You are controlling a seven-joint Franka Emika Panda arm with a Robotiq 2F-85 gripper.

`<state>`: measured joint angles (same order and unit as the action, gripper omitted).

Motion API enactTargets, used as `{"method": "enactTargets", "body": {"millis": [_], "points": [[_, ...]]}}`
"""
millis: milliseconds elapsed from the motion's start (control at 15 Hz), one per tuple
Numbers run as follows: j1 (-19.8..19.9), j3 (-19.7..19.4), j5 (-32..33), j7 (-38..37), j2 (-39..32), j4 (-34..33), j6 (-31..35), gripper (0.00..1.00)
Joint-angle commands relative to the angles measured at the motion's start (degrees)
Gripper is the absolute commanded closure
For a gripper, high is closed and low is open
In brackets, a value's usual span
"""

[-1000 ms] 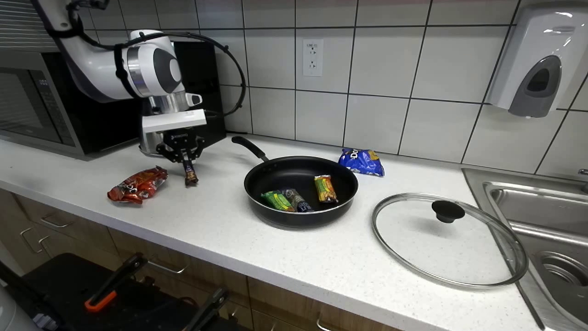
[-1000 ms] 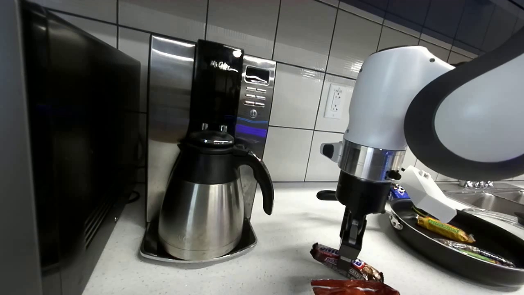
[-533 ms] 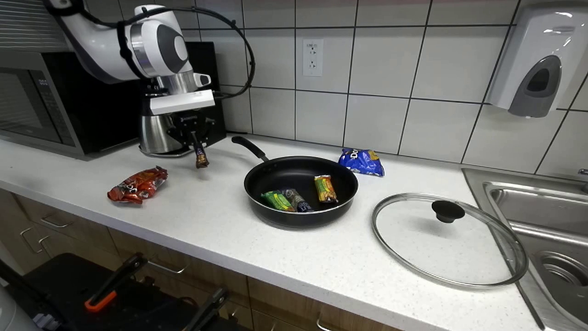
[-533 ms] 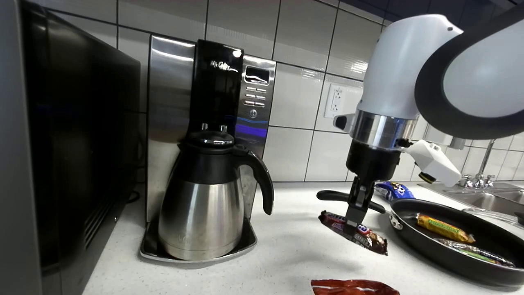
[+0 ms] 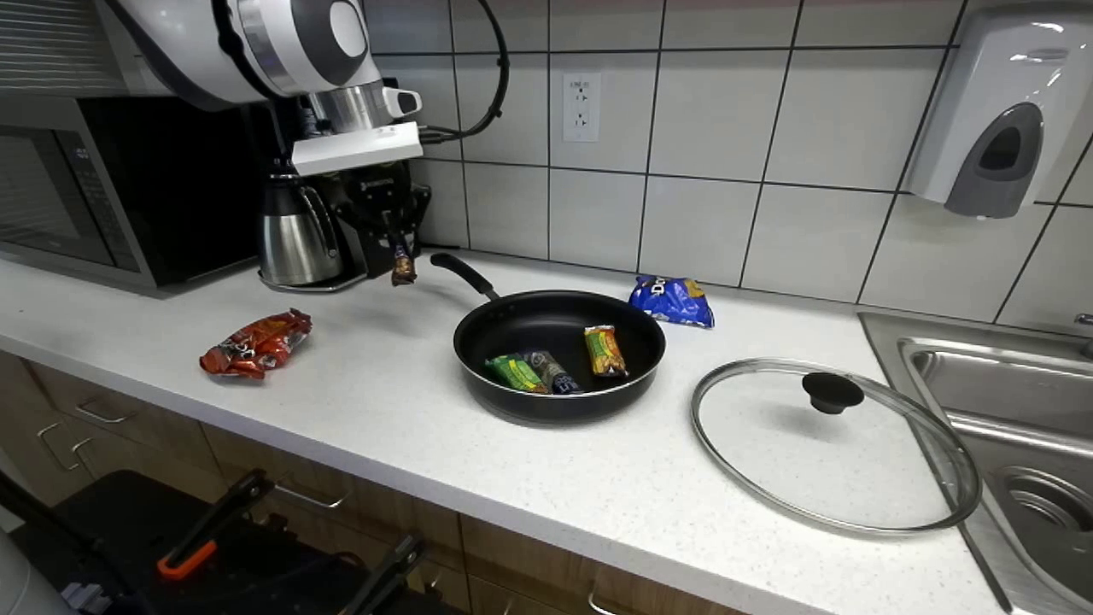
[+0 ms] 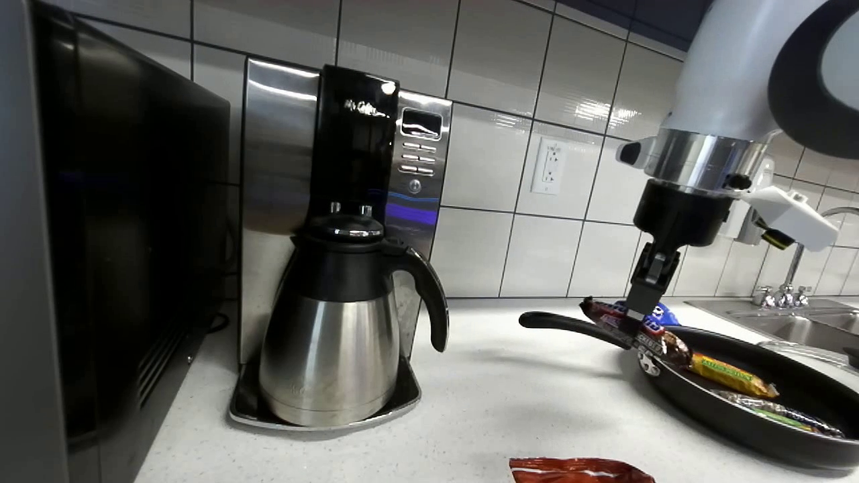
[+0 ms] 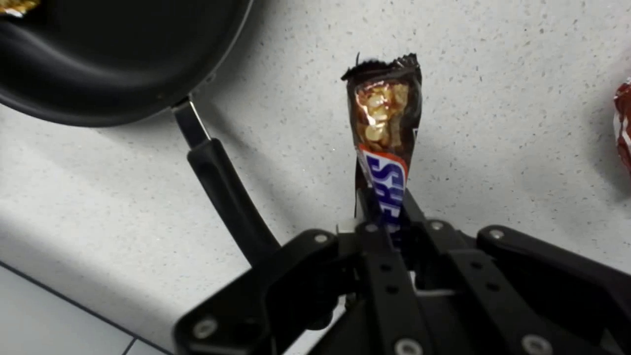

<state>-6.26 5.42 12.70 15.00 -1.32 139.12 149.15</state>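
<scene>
Up it comes: my gripper [image 7: 387, 207], clamped on the Snickers bar [image 7: 382, 116], has lifted it clear of the counter [image 5: 384, 367] and carried it right and farther back, to just left of the pan handle [image 7: 227, 195], so the pick-up looks secure.

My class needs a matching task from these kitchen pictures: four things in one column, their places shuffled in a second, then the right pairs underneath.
Things
1. Snickers bar
2. Glass lid
3. Yellow-wrapped bar
4. Steel carafe

Places
A. inside the black pan
B. standing in the coffee maker
C. pinched in the claw
D. lying partly over the edge of the sink

Right pairs: 1-C, 2-D, 3-A, 4-B
</scene>
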Motion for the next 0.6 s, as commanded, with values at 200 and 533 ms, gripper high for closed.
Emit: {"method": "enactTargets", "body": {"millis": [200, 533], "points": [[3.35, -3.76, -1.26, 0.25, 8.41, 7.59, 0.08, 0.97], [7.04, -7.61, 0.87, -0.23, 8.70, 9.20, 0.32, 0.97]]}}
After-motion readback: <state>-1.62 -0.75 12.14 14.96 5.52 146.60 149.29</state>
